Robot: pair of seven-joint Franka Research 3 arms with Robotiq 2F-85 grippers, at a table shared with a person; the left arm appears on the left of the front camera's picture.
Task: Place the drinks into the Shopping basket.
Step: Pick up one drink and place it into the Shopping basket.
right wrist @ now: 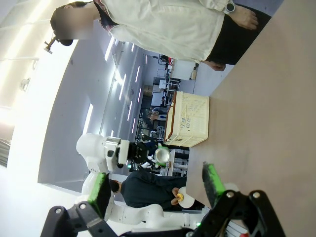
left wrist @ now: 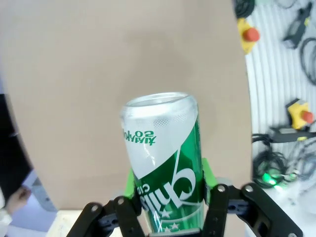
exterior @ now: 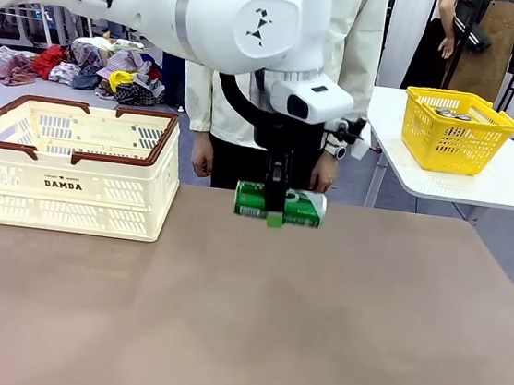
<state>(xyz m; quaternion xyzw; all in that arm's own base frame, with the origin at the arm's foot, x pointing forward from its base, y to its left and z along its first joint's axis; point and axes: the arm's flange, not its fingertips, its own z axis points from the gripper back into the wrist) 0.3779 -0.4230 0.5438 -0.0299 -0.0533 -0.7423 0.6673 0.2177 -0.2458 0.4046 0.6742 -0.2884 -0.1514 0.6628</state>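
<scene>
Can [exterior: 304, 207], green, hangs sideways in the clenched left claw [exterior: 275, 218] at the desk's [exterior: 316, 329] twelve o'clock. It is gripped mid-body, likely for a level carry to the basket [exterior: 16, 186] at ten o'clock. Right claw [right wrist: 155, 190] gapes, released. Desk is plain brown; a person stands behind it, clutter beyond.

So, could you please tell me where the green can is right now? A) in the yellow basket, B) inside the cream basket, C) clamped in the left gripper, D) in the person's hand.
C: the left gripper is shut on the green can, holding it sideways, well outside the cream basket.
</scene>
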